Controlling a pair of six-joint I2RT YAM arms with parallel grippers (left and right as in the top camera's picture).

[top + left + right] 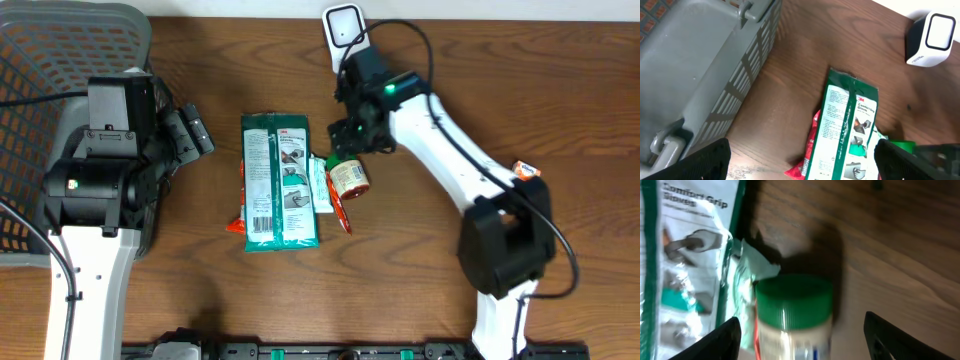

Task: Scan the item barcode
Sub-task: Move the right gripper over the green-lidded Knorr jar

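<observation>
Early stage, nothing scanned (no grip yet): right gripper point(801, 320) spread apart astride jar point(349, 180) lying just right of glove packet point(279, 180), left gripper point(195, 130) wide apart near basket point(60, 60) at left; remaining: clamp, lift, show barcode to far scanner point(343, 28).

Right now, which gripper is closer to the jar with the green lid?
Right. The right gripper sits just above the jar, open, one finger on each side. The left gripper is far off beside the basket, with the glove pack between it and the jar.
</observation>
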